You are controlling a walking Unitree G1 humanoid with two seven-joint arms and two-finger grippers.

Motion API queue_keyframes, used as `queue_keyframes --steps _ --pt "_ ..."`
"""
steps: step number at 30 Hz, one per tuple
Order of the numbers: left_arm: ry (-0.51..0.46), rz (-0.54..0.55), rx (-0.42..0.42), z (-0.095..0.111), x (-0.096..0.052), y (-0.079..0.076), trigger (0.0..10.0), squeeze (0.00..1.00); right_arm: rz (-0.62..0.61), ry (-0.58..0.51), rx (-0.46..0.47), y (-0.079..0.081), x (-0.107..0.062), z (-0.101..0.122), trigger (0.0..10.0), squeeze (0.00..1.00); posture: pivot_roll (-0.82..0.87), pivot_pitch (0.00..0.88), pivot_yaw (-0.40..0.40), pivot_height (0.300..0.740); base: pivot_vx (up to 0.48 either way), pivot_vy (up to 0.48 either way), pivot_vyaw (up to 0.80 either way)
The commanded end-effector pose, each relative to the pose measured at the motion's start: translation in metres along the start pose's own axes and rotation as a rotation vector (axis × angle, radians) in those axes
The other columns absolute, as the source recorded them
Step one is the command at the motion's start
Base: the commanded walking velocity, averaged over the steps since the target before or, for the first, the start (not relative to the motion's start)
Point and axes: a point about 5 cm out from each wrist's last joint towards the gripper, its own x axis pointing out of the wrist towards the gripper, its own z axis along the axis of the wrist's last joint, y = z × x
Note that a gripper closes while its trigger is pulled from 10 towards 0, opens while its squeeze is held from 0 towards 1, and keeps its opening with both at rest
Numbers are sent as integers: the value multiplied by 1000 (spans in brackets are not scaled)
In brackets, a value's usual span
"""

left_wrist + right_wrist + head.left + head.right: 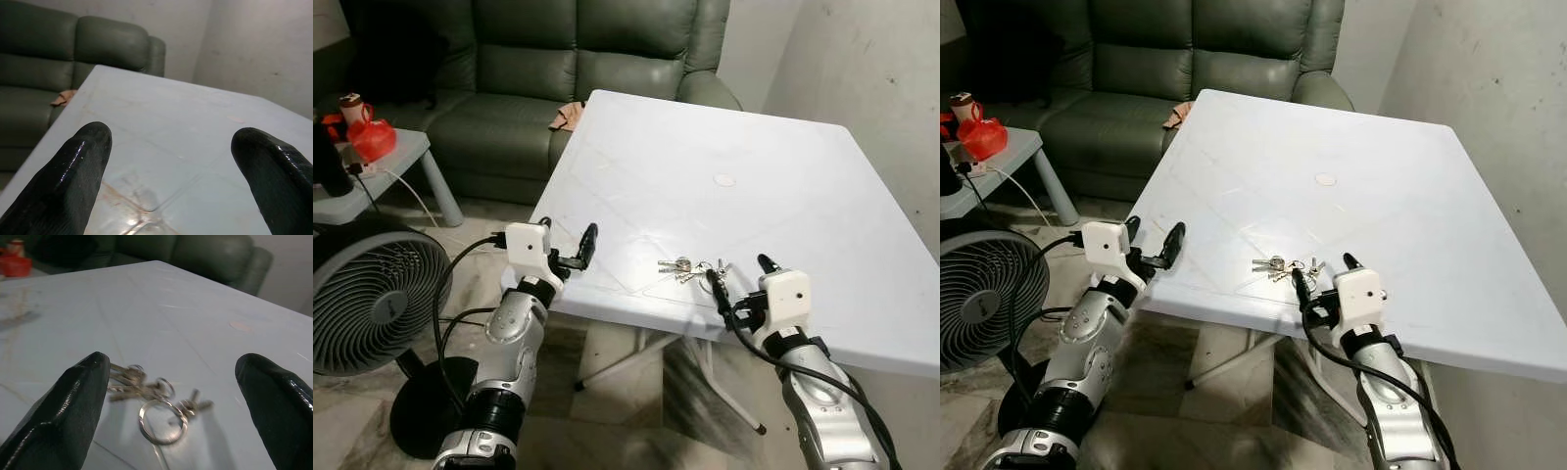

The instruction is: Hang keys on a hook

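White table (pixel 783 157) up front, green sofa (pixel 558 69) behind it, floor fan (pixel 372 294) at left, and what looks like a red bag (pixel 370 139) on the side table (pixel 386 171).

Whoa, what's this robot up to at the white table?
It is going for a bunch of keys lying near the front edge of the white table. Its right gripper is open and lined up just short of them, not yet touching. The left gripper hangs open at the table's left edge, holding nothing.
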Motion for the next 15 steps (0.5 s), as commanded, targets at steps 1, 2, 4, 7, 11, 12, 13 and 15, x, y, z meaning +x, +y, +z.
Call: queue_keyframes --steps 1,2,4,7,11,12,13,15 --pt "-8 -43 15 2 -1 -7 10000 0 13 3 -18 -2 6 5 10000 0 10 70 -74 740 0 0 0" --pt "-10 -69 17 2 -3 -12 10000 0 7 13 -25 -2 11 6 10000 0 17 72 -78 740 0 0 0" --pt "-16 -103 31 3 -6 -17 10000 0 0 23 -28 -2 15 7 10000 0 27 78 -82 740 0 0 0" --pt "-16 -131 36 2 -8 -22 10000 0 -29 42 -12 -3 22 8 10000 0 45 89 -91 740 0 0 0" --pt "-12 -171 47 2 -12 -31 10000 0 -89 89 25 -4 31 7 10000 0 59 103 -98 740 0 0 0" --pt "-12 -190 39 3 -14 -34 10000 0 -125 131 36 -5 34 4 10000 0 64 114 -100 740 0 0 0" --pt "-12 -197 41 3 -15 -36 10000 0 -142 145 37 -5 35 3 10000 0 68 121 -101 740 0 0 0" --pt "-11 -216 36 4 -18 -41 10000 0 -180 175 87 -5 36 -1 10000 0 71 129 -102 740 0 0 0"
